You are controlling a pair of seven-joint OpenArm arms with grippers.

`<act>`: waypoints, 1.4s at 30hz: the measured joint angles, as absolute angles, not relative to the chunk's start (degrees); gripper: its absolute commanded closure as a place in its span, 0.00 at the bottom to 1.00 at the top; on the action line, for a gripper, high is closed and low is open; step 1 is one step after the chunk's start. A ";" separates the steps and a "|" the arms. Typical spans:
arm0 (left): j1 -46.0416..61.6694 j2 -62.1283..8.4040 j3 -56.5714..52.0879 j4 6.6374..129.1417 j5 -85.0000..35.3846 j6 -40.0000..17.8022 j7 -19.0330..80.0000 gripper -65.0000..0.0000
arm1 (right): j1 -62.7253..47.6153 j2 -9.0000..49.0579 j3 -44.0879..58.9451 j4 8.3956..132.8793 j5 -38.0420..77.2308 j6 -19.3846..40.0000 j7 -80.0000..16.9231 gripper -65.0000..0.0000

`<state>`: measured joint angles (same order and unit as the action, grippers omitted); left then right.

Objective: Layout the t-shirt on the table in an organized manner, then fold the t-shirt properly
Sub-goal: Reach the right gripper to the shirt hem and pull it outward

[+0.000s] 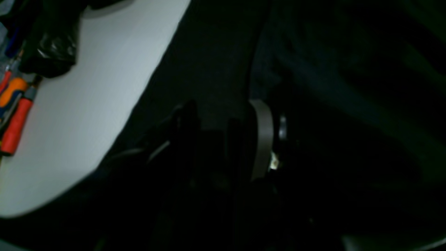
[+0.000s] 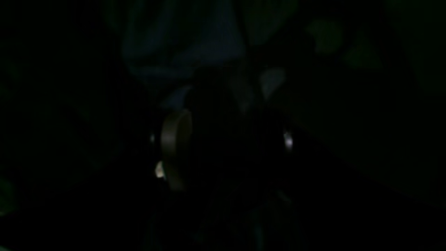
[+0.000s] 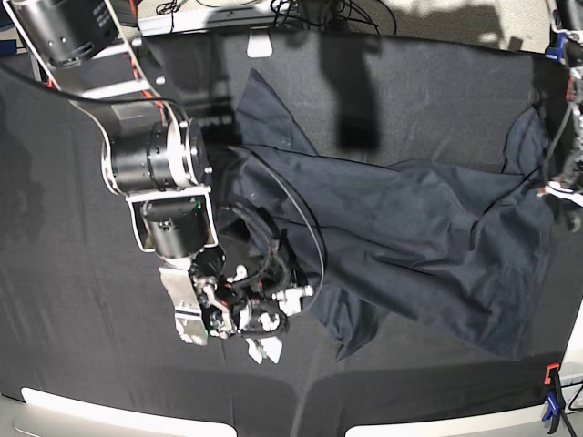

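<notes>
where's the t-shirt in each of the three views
Base: the t-shirt sprawls rumpled across the middle and right of the table.
Left wrist: dark folds fill the upper right, beside a strip of table cloth.
Right wrist: only faint bluish folds at top centre; the rest is too dark to tell.
Shared landmark: the shirt's own creased folds; the orange clamp shows in base only.

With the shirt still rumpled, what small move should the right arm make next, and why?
Probably close the right gripper on the near edge of the t-shirt and draw it outward. The cloth lies creased and skewed across the table, not spread flat.
</notes>
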<state>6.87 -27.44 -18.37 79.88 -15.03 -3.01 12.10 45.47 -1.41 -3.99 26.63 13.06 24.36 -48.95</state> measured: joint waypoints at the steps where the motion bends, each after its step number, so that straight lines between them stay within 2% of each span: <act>1: 6.87 -27.44 -18.37 79.88 -15.05 -3.01 12.10 0.68 | 45.12 -1.65 -3.99 26.61 13.04 24.36 -49.15 0.65; 3: 6.85 -27.46 -18.39 79.88 -15.05 -2.98 12.08 0.68 | 44.82 -2.04 -3.99 26.61 13.04 24.36 -49.17 0.76; 6: 6.85 -27.44 -18.39 79.88 -15.05 -3.01 12.08 0.68 | 45.10 -2.24 -3.99 26.63 12.45 24.38 -47.31 1.00; 10: 6.87 -27.44 -18.39 79.88 -15.05 -3.01 12.10 0.68 | 45.21 -2.22 -3.99 26.63 0.89 24.56 -38.22 1.00; 13: 6.90 -27.46 -18.39 79.88 -15.03 -2.98 12.05 0.68 | 46.11 -1.30 -4.01 27.97 -4.78 24.12 -35.22 1.00; 18: 7.27 -27.46 -18.39 79.88 -15.03 -2.98 12.08 0.68 | 50.00 3.90 -4.01 28.60 -9.19 18.76 -31.22 1.00; 21: 7.25 -27.44 -18.39 79.88 -15.05 -3.01 12.08 0.68 | 50.41 7.70 -3.99 28.62 -10.61 12.86 -28.51 1.00; 22: 7.25 -27.46 -18.39 79.88 -15.03 -3.01 12.10 0.68 | 50.30 8.82 -3.97 28.62 -10.79 12.93 -27.73 1.00; 23: 7.27 -27.46 -18.39 79.88 -15.00 -2.98 12.08 0.68 | 50.04 9.78 -3.97 28.60 -10.76 13.06 -26.72 0.99; 24: 7.25 -27.44 -18.39 79.88 -15.03 -2.98 12.08 0.68 | 49.82 10.39 -3.97 28.60 -10.79 13.04 -25.74 0.92; 27: 7.25 -27.44 -18.39 79.88 -15.03 -3.01 12.10 0.68 | 49.71 11.16 -3.99 28.56 -10.50 13.08 -22.85 0.62; 29: 7.25 -27.46 -18.39 79.88 -15.03 -2.98 12.10 0.68 | 50.09 11.29 -3.99 28.58 -10.48 13.37 -22.11 0.49; 31: 7.25 -27.46 -18.39 79.88 -15.03 -2.98 12.14 0.68 | 50.30 11.44 -3.99 28.58 -10.48 13.96 -22.35 0.48; 38: 7.27 -27.44 -18.39 79.88 -15.03 -2.98 12.45 0.68 | 49.65 12.23 -3.99 33.56 -2.96 14.85 -32.40 0.48; 42: 7.27 -27.44 -18.39 79.88 -15.00 -2.98 12.47 0.68 | 50.13 12.38 -3.97 43.29 0.78 22.65 -40.29 0.48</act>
